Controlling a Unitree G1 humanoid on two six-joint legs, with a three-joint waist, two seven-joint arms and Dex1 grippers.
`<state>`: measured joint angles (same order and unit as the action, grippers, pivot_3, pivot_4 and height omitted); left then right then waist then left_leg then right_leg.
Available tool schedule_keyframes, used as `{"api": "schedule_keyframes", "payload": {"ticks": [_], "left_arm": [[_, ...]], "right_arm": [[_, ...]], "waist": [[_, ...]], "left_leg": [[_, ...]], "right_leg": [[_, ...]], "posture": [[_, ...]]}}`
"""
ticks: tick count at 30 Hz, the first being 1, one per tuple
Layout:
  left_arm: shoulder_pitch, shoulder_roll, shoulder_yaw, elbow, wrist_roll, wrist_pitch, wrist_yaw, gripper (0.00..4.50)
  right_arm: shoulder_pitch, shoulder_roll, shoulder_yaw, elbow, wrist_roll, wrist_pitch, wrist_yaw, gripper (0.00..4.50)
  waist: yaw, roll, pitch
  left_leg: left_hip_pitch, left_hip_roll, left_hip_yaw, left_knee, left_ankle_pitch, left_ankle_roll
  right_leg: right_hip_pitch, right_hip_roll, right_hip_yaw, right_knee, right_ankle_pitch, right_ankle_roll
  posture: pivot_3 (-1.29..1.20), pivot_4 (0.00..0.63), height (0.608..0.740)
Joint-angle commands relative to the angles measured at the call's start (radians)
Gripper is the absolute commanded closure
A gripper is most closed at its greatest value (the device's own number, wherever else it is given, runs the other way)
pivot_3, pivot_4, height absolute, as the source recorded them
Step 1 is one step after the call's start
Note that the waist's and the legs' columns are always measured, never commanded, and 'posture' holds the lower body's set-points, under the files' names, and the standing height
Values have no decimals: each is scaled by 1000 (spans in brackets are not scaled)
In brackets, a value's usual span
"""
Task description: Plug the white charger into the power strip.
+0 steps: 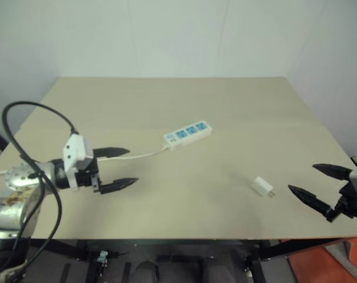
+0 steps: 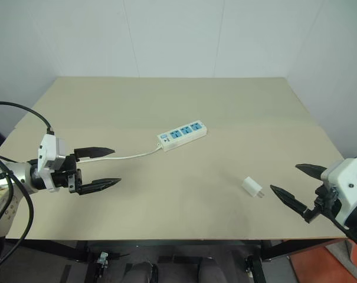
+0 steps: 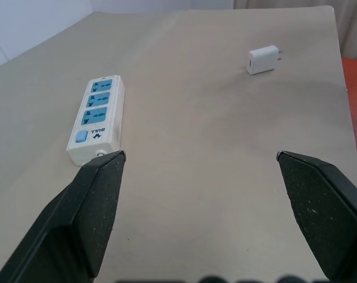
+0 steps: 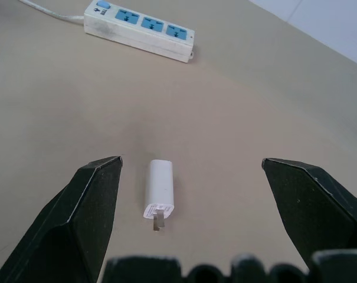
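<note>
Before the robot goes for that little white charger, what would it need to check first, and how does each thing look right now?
1. Right pincer open wide enough for a grab: ok.
2. Left pincer open and holding nothing: ok.
3. White charger lying loose on the table, apart from everything: ok.
4. Charger lined up between the right pincer's fingers: ok; its prongs point toward the pincer.
5. Power strip sockets free and facing up: ok.
6. Strip's switch on: cannot tell.
</note>
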<state>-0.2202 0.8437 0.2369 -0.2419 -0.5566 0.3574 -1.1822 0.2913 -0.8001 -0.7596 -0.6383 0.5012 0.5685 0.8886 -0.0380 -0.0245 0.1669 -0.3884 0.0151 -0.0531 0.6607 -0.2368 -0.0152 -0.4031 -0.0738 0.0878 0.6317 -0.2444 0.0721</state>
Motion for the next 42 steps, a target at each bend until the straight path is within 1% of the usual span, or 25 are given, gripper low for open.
{"api": "schedule_keyframes", "payload": {"ticks": [1, 15, 16, 20, 24, 27, 30, 33, 39, 42], "left_arm": [[-16, 8, 5, -29, -24, 5, 3, 26], [-30, 0, -15, -3, -15, -8, 0, 26], [-38, -7, -21, 6, 1, -11, 20, 26], [-112, -11, -105, 71, 144, -2, 135, 26], [-232, -43, -200, 142, 225, 84, 225, 26], [-381, -111, -297, 274, 284, 142, 247, 26], [-514, -181, -378, 460, 356, 125, 248, 26], [-663, -280, -442, 737, 442, 94, 283, 26], [-802, -398, -498, 1085, 544, -22, 265, 26], [-839, -445, -508, 1206, 583, -67, 270, 26]], "right_arm": [[-3, -15, -13, -7, 4, -27, -5, 0], [4, -11, -14, -13, -1, -30, -5, 0], [3, -10, -13, -14, -1, -30, -6, 0], [-13, -8, -6, -21, 9, -28, -16, 0], [-52, -11, 15, -25, 18, -23, -39, 0], [-68, -10, 40, -32, 15, -22, -48, 0], [-82, -11, 60, -33, 11, -21, -60, 0], [-85, -8, 68, -48, 12, -21, -71, 0], [-69, -2, 50, -72, 20, -13, -80, 0], [-55, 1, 36, -87, 25, -8, -84, 0]], "waist": [[0, 0, 0], [0, 0, 0], [0, 0, 0], [4, 0, 0], [5, -1, 0], [12, -1, 0], [19, -1, 1], [22, -2, 1], [16, -3, 2], [20, -3, 2]], "left_leg": [[0, 0, 0, 0, 0, 0], [0, 0, 0, 0, 0, 0], [0, 0, 0, 0, 0, 0], [0, 0, 0, 0, 0, 0], [0, -1, 0, 0, 0, 0], [0, -1, -1, 0, 0, 0], [-1, -2, -1, 0, 0, 0], [-1, -2, -1, 0, 0, 0], [-3, -2, -1, 0, 0, 0], [-3, -2, -1, 0, 0, 0]], "right_leg": [[0, 0, 0, 0, 0, 0], [0, 0, 0, 0, 0, 0], [0, 0, 0, 0, 0, 0], [1, 0, 0, 0, 0, 0], [1, 0, 0, -1, 1, 1], [1, 0, 0, -1, 1, 1], [1, 0, 0, -1, 2, 0], [0, 0, 0, -1, 3, -2], [-1, 0, 0, -1, 4, -4], [-1, 0, 0, -1, 4, -3]], "posture": [[0, 150, 740], [0, 150, 740], [0, 150, 740], [0, 150, 740], [0, 150, 740], [0, 150, 740], [0, 150, 740], [0, 150, 740], [0, 150, 740], [0, 150, 740]]}}
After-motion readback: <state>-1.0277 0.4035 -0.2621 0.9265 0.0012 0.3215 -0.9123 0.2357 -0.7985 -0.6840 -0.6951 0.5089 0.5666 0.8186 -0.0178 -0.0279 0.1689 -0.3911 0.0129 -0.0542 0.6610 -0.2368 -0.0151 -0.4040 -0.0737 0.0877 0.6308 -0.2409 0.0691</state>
